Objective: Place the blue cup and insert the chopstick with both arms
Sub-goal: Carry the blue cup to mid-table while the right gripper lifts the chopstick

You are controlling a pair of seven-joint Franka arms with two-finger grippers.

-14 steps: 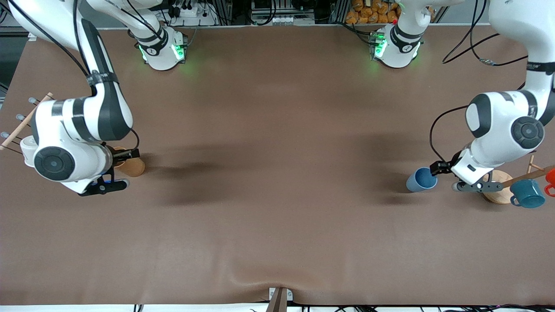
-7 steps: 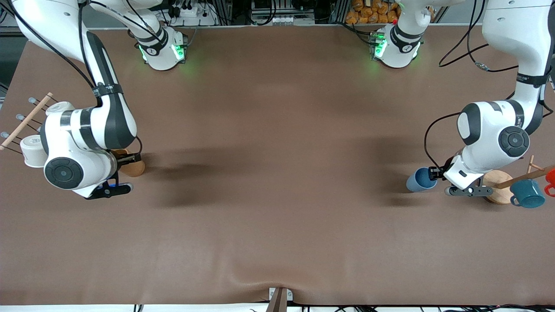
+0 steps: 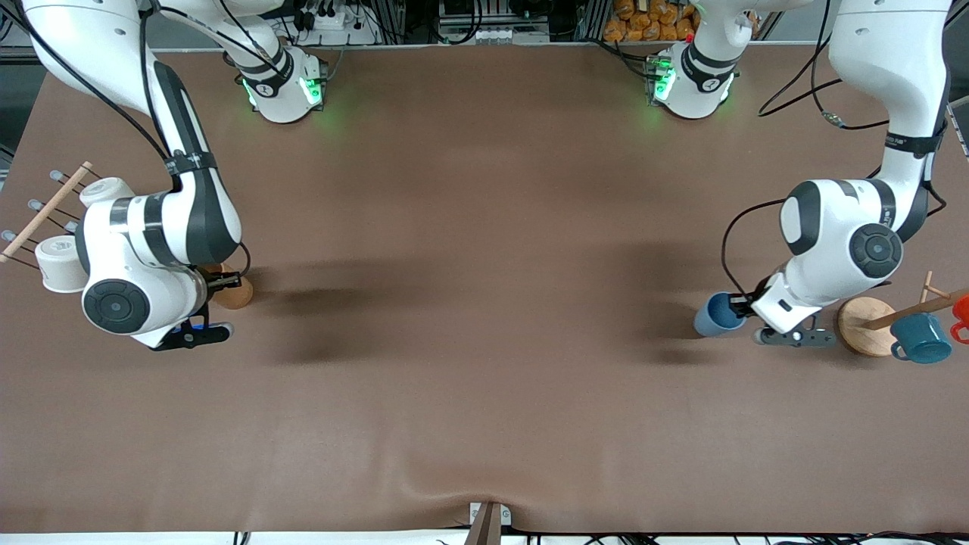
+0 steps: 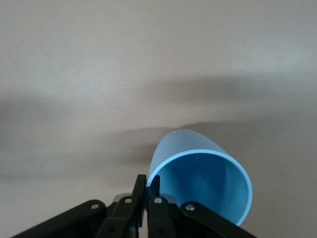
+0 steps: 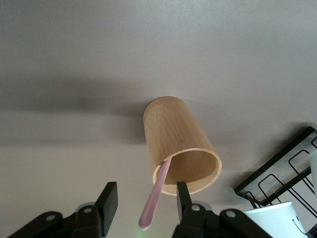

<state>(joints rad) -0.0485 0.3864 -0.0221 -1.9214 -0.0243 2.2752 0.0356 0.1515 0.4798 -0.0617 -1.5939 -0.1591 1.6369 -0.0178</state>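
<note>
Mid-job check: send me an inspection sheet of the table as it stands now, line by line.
Surface: brown table cover, wrinkled at the edge nearest the front camera.
Job's things: small light-blue handleless cup, gripped at its rim; thin pale-pink chopstick, leaning in a wooden cup.
Clutter: teal handled mug, round wooden base, white cups on a rack.
Grippers: left gripper shut on the cup's rim; right gripper open around the chopstick.
Cables: black, on both arms.
Surroundings: equipment past the table's edge.
</note>
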